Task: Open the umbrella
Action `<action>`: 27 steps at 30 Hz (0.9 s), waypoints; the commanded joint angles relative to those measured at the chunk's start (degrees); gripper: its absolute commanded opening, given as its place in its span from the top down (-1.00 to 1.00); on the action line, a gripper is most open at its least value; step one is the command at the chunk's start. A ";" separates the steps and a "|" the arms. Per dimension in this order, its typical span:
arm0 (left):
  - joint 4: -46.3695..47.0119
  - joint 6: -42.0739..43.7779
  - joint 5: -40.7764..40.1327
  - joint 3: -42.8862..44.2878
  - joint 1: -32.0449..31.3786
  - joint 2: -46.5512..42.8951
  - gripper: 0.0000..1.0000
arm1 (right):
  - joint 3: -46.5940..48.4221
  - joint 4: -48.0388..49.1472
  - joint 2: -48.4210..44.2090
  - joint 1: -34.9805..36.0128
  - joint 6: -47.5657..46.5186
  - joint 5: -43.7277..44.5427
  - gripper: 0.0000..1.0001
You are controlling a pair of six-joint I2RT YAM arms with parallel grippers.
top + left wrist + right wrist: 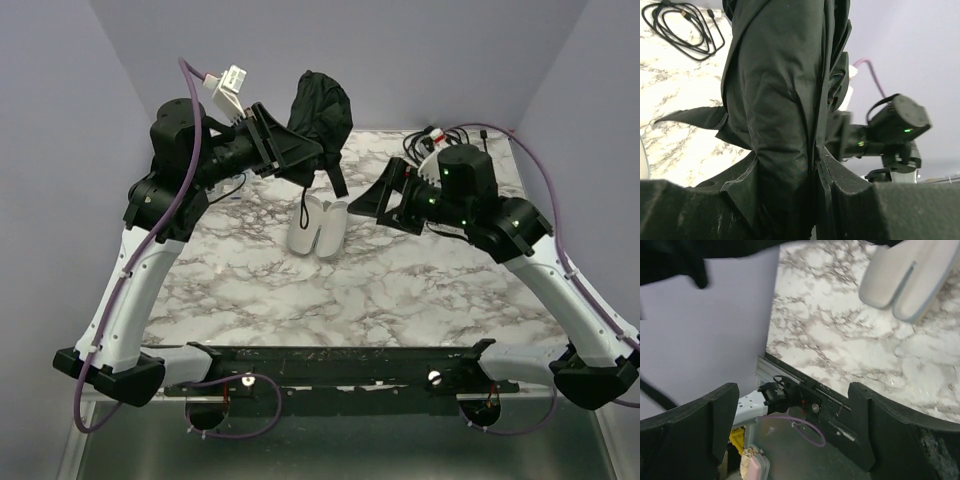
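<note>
The umbrella [322, 103] is a folded bundle of black fabric held up in the air over the back of the marble table [330, 290]. My left gripper [296, 152] is shut on its lower part. In the left wrist view the dark canopy [785, 85] fills the gap of the left gripper [789, 172], and both jaws press on the cloth. A thin black strap [303, 208] hangs below it. My right gripper [372, 195] stands open just right of the umbrella, apart from it. In the right wrist view the right gripper [792, 405] has nothing between its fingers.
A cream-white two-lobed piece [318, 228] sits on the marble under the umbrella, and its lobes [907, 275] show in the right wrist view. A coiled black cable [430, 140] lies at the back right corner. Purple walls close in the back and sides.
</note>
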 commanded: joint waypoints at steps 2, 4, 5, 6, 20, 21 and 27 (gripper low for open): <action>2.05 -0.99 5.80 1.28 0.54 0.28 1.00 | 7.19 7.06 -4.71 0.13 -5.21 -0.70 -1.00; 3.64 -2.50 9.12 -0.04 0.54 0.08 1.00 | 8.59 10.29 -5.98 0.13 -5.23 1.08 -1.00; 4.78 -3.62 10.75 -0.82 0.54 0.03 1.00 | 9.27 11.24 -6.43 0.11 -5.20 2.34 -1.00; 6.17 -4.71 12.58 -1.83 0.46 -0.21 1.00 | 9.84 12.34 -6.81 0.13 -5.12 3.85 -1.00; 23.10 -19.28 20.96 -13.06 -2.88 -5.86 1.00 | 18.99 17.30 0.48 0.12 -6.12 5.40 -1.00; 24.05 -20.16 20.88 -13.48 -3.16 -6.11 1.00 | 18.87 17.50 0.84 0.13 -5.68 4.73 -1.00; 26.36 -22.26 21.00 -13.69 -4.61 -6.93 1.00 | 17.64 18.61 1.95 0.13 -3.77 1.87 -1.00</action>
